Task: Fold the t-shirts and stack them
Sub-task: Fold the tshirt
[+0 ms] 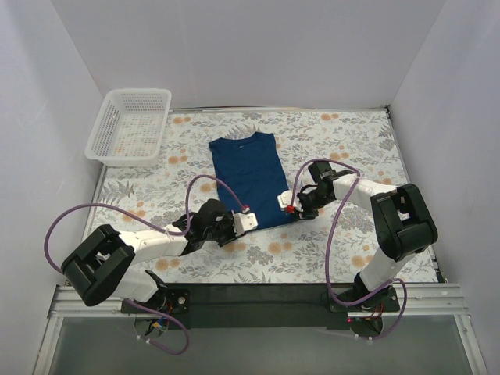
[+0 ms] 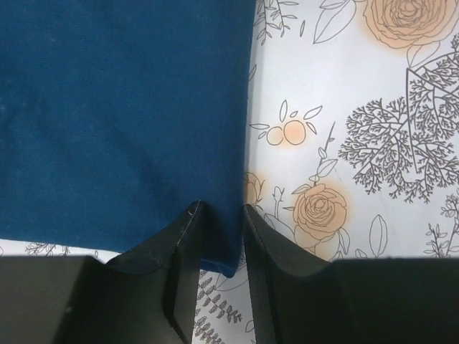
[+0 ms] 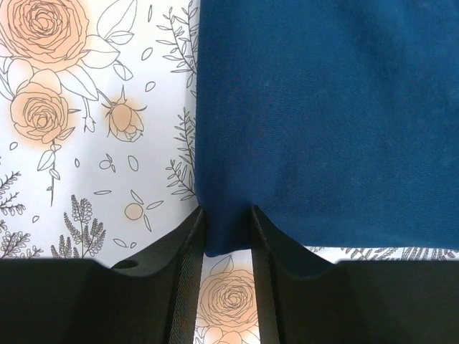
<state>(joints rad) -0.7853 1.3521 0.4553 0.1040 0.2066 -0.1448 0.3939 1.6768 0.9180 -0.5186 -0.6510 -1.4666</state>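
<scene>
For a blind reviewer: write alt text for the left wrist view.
A corner of a navy t-shirt lies between the two black fingers of the left gripper at the bottom of the frame. The shirt fills the upper left, and a floral tablecloth shows to its right.

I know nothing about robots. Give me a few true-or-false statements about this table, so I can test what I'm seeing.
The t-shirt lies on the flowered table. True.
The basket holds a shirt. False: nothing shows in it.
The left gripper is at a near corner of the shirt. True.
The right gripper hovers over the basket. False: it is at the shirt's other near corner.
Two shirts are stacked. False: only one shows.
</scene>
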